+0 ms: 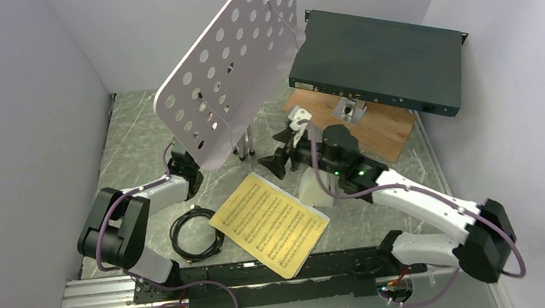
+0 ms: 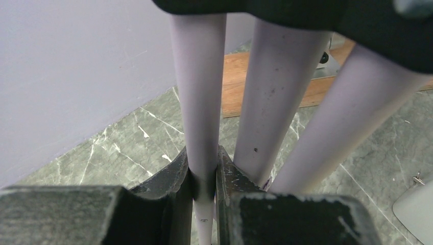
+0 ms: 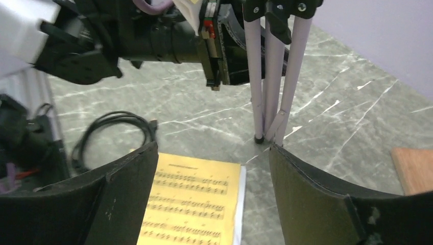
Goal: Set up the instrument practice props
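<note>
Left claw on stand; marble tabletop

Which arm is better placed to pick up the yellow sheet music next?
Right. The right gripper is open over the sheet music. The left gripper is shut on a leg of the music stand, so it looks busy steadying it.
</note>
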{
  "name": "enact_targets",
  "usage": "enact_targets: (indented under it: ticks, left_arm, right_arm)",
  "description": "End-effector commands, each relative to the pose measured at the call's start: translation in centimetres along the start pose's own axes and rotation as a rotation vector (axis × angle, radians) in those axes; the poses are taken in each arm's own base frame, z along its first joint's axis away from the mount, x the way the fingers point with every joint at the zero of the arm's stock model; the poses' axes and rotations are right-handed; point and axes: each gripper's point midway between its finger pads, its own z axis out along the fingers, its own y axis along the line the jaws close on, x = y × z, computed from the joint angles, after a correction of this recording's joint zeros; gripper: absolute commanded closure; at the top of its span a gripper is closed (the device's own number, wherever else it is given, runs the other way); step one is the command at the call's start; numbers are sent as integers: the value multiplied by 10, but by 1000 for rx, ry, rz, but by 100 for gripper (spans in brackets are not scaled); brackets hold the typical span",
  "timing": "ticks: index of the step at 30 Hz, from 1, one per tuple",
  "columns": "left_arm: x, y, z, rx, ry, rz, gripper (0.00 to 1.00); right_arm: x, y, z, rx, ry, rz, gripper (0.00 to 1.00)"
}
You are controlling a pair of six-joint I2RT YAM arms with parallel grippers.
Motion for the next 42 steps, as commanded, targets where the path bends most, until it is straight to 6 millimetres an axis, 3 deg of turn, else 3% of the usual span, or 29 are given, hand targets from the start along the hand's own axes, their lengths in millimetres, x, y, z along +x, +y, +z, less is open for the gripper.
enact_targets:
  ticks: [1, 4, 8, 21, 28, 31, 33, 35, 39, 42]
  left_arm:
    - [-2, 14, 1, -60, 21, -17, 100]
    - [-1, 13, 2, -55, 19, -21, 100]
    - [-1, 13, 2, -55, 21, -30, 100]
    - [-1, 14, 3, -61, 27, -44, 100]
    - [-2, 13, 3, -51, 23, -50, 100]
    - [-2, 13, 2, -49, 21, -43, 100]
    - [-1, 13, 2, -51, 23, -44, 100]
    - [1, 15, 2, -53, 25, -46, 100]
    - [5, 42, -4, -111, 26, -42, 100]
    - [6, 72, -13, -175, 46, -18, 100]
  right_arm:
    - [-49, -28, 32, 169, -242, -184, 23]
    - [-36, -48, 56, 277, -234, -162, 32]
    - [-21, -71, 75, 393, -254, -123, 44]
    - [-2, -92, 122, 461, -308, -69, 60]
    - [10, -120, 135, 633, -335, -71, 72]
    - [22, -123, 151, 631, -350, -124, 70]
    - [21, -119, 159, 607, -376, -169, 62]
    - [28, -122, 166, 610, -357, -191, 65]
    - [34, -131, 162, 660, -307, -283, 97]
    - [37, -142, 149, 704, -237, -366, 100]
